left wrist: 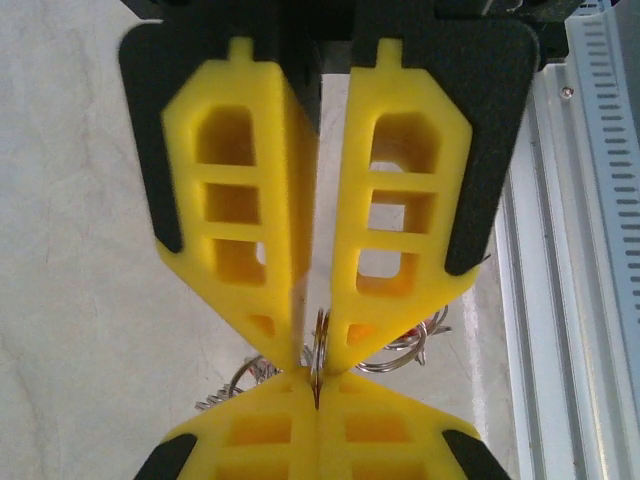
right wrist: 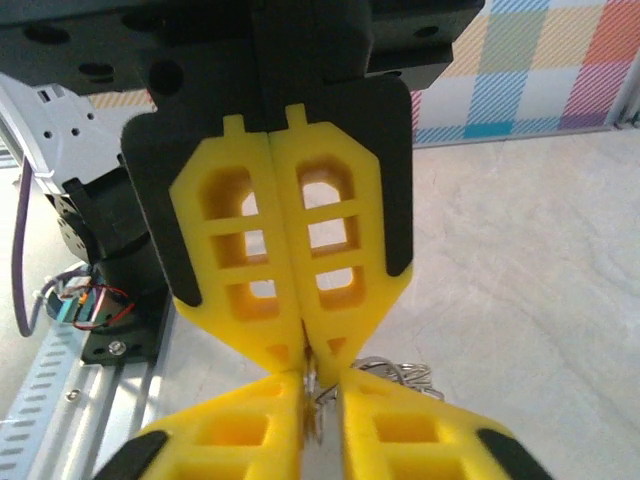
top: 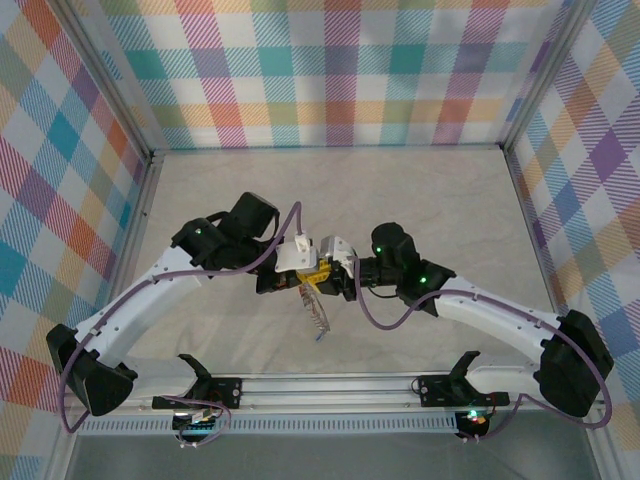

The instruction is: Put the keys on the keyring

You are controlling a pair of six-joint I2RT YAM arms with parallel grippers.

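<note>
Centre of the top view: your left gripper [top: 300, 281] and right gripper [top: 335, 280] meet tip to tip, the keyring [top: 314, 312] dangling just below them. Left wrist view: the left gripper [left wrist: 311, 358] is clamped tight on the keyring's [left wrist: 318, 340] thin wire at lower centre. Right wrist view: the right gripper [right wrist: 306, 362] has its fingers slightly apart, either side of the keyring [right wrist: 396, 375] at lower centre.

I work over a pale beige desk [top: 330, 185] with a faint mottled grain, evenly lit and without hard shadows. Plaid cloth in pink, teal, orange and purple covers the back wall [top: 330, 70], the left wall [top: 60, 200] and the right wall [top: 595, 180] around me, framed by silver metal posts [top: 118, 95] at the corners. A perforated grey metal rail [top: 330, 423] runs along the near edge.
</note>
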